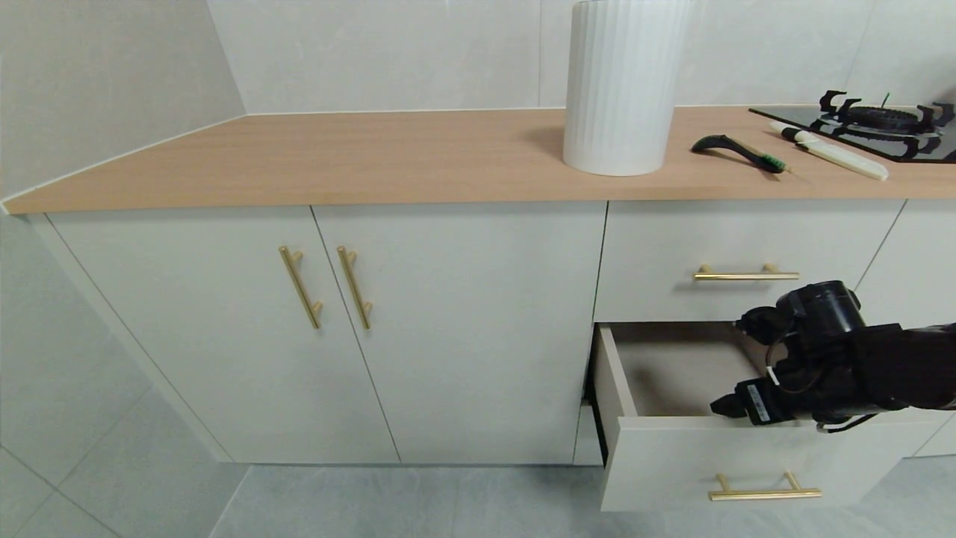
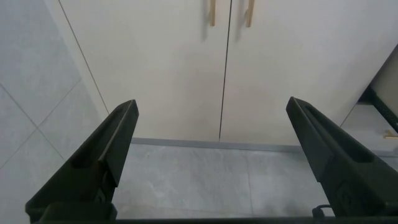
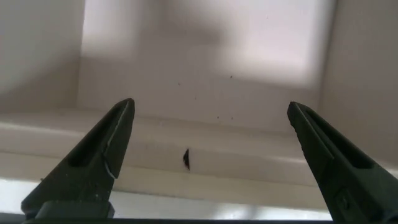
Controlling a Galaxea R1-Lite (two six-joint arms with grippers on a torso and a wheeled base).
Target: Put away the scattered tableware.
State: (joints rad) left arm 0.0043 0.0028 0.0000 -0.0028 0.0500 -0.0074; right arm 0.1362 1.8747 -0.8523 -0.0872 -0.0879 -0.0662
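Observation:
Two utensils lie on the wooden countertop [image 1: 336, 157] at the right: a black curved-handled one [image 1: 736, 149] with a green part, and a long white one [image 1: 836, 155] with a dark end. The lower drawer [image 1: 672, 463] under them is pulled out. My right gripper [image 1: 741, 365] hangs over its front part, open and holding nothing. The right wrist view looks past the gripper [image 3: 210, 106] at the drawer's pale bottom [image 3: 199, 81]. My left gripper [image 2: 211, 102] is open and faces the cabinet doors [image 2: 180, 68].
A tall white ribbed container [image 1: 624, 82] stands on the counter left of the utensils. A black gas hob [image 1: 889, 123] occupies the far right corner. The upper drawer [image 1: 747, 254] is closed, and two cabinet doors [image 1: 328, 329] with gold handles are shut at left.

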